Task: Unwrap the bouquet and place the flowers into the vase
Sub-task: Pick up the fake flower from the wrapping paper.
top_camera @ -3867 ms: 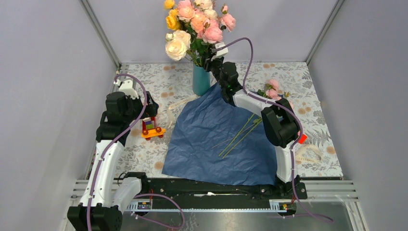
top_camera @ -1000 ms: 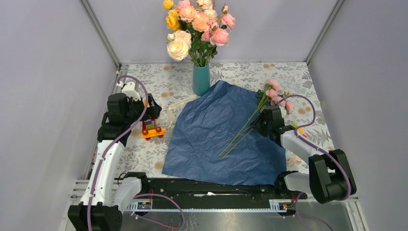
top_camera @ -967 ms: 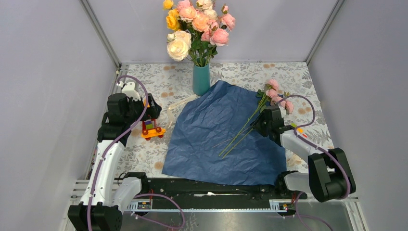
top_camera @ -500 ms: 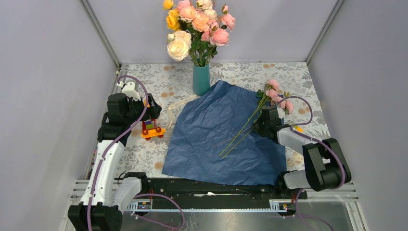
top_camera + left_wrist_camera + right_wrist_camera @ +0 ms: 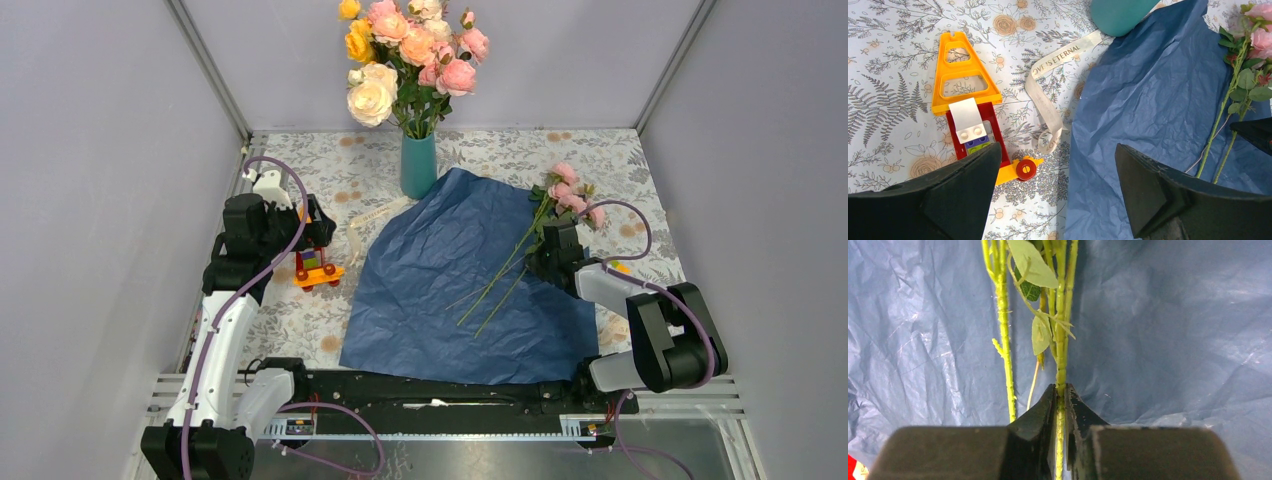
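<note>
Right gripper [image 5: 1060, 392]: jaws pinched narrow on one green stem of the flowers [image 5: 566, 189], low over the blue wrapping paper [image 5: 440, 290].
Left gripper [image 5: 1057, 150]: jaws spread wide, holding nothing, above the block toy [image 5: 968, 100] near the left edge of the table [image 5: 620, 160].
Flowers: pink heads toward the table's far right corner; stems lie diagonally on the paper.
Blue wrapping paper: opened flat, mid-table.
Vase [image 5: 419, 165]: teal, upright at the far edge, just beside the paper's far corner, holding a large rose bunch [image 5: 405, 50].
Ribbon [image 5: 1048, 115]: cream, printed, between toy and paper.
</note>
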Robot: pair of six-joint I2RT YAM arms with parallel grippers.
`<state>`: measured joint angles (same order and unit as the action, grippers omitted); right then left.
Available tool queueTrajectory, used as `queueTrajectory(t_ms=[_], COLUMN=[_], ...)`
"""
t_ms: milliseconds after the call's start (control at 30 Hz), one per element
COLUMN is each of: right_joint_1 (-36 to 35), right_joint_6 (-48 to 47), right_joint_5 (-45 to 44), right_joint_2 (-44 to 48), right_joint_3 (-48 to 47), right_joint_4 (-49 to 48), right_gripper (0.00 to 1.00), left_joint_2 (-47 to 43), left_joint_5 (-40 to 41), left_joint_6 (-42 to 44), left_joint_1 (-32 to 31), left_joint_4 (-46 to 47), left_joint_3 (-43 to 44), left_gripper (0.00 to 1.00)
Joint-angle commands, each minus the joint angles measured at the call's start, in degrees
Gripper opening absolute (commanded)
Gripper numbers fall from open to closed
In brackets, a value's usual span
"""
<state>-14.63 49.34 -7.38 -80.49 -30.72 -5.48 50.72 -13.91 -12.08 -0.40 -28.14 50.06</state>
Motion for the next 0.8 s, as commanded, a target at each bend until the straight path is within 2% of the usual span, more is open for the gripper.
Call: queueTrajectory(t_ms=[0, 133, 567, 767], right_joint_1=[0.1, 0.1, 0.1, 0.1], right_joint_6=[1.8, 3.5, 5.4, 3.6], right_joint_5=[-3.8, -5.8, -11.8, -15.7], right_joint_2=[1.7, 3.8, 11.4, 18.4], right_joint_3=[-0.1, 0.6, 3.5, 5.0], right_joint_4=[-1.1, -0.1, 1.1, 2.5], right_gripper=[0.08, 0.0, 0.0, 0.0], left_joint_2=[-0.5, -0.5, -0.8, -1.0], left_joint_5=[-0.9, -0.9, -1.0, -1.1], left_joint_6=[-0.1, -0.1, -0.1, -0.1], left_joint_1=[0.3, 0.3, 0.3, 0.3], left_joint_4=[3.5, 3.5, 3.5, 3.5], left_joint_3=[0.0, 0.0, -0.1, -0.1], left_gripper=[0.91, 0.91, 0.91, 0.91])
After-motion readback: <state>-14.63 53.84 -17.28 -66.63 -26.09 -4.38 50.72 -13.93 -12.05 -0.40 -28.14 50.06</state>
